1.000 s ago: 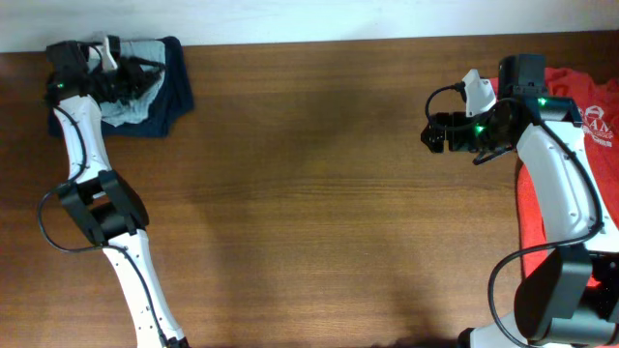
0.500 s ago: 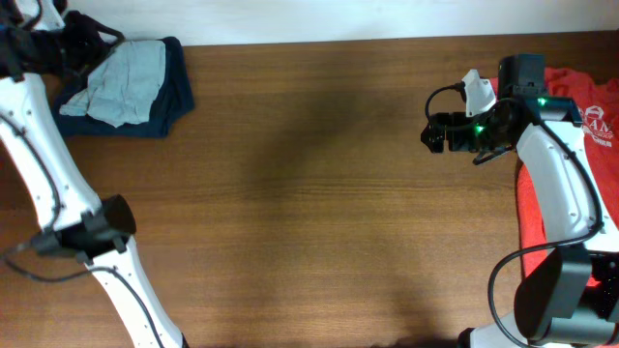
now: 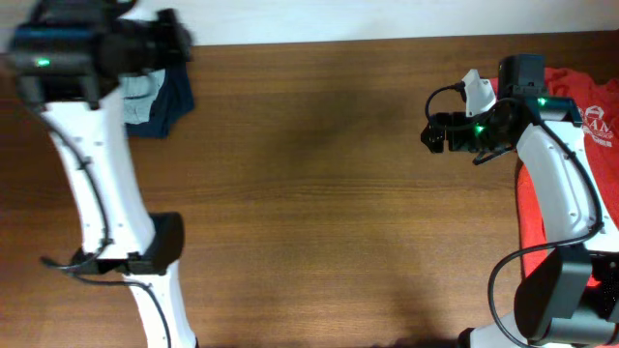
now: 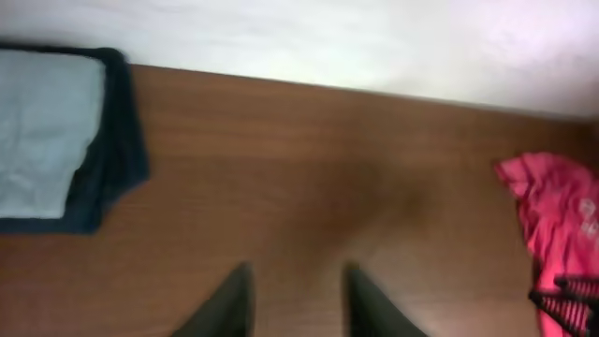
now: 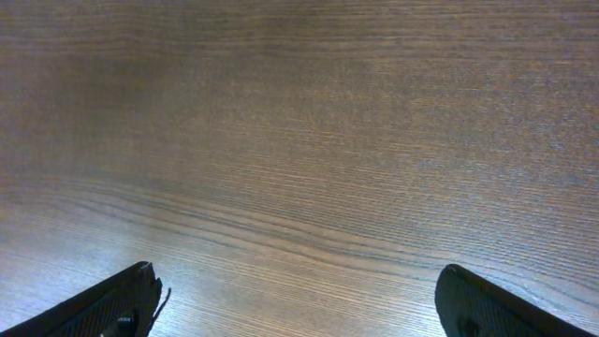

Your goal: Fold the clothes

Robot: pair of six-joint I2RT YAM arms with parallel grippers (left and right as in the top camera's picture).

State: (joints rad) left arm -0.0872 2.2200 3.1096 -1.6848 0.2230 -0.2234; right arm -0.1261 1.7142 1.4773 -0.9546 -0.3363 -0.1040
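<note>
I log: red shirt (image 3: pixel 578 89), lengthwise along the right table edge, behind the nearer right gripper (image 3: pixel 433 135), jaws apart and empty; left gripper (image 4: pixel 298 281), jaws apart, far off.

Both arms have white shells and black joints. The left arm (image 3: pixel 92 184) has a green light (image 3: pixel 39 63) at 10 o'clock and a thin black cable (image 3: pixel 58 263) by its base. The right arm (image 3: pixel 556 184) has green lights (image 3: pixel 542 100), a looping black cord (image 3: pixel 443 94) and a white block (image 3: pixel 474 89) at 11 o'clock of its wrist. The right claw (image 5: pixel 295 273) has matte black fingers (image 5: pixel 103 304).

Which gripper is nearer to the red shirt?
Right. The right gripper hangs a short way from the red shirt; the left gripper is at the opposite end of the table, by the folded blue clothes.
</note>
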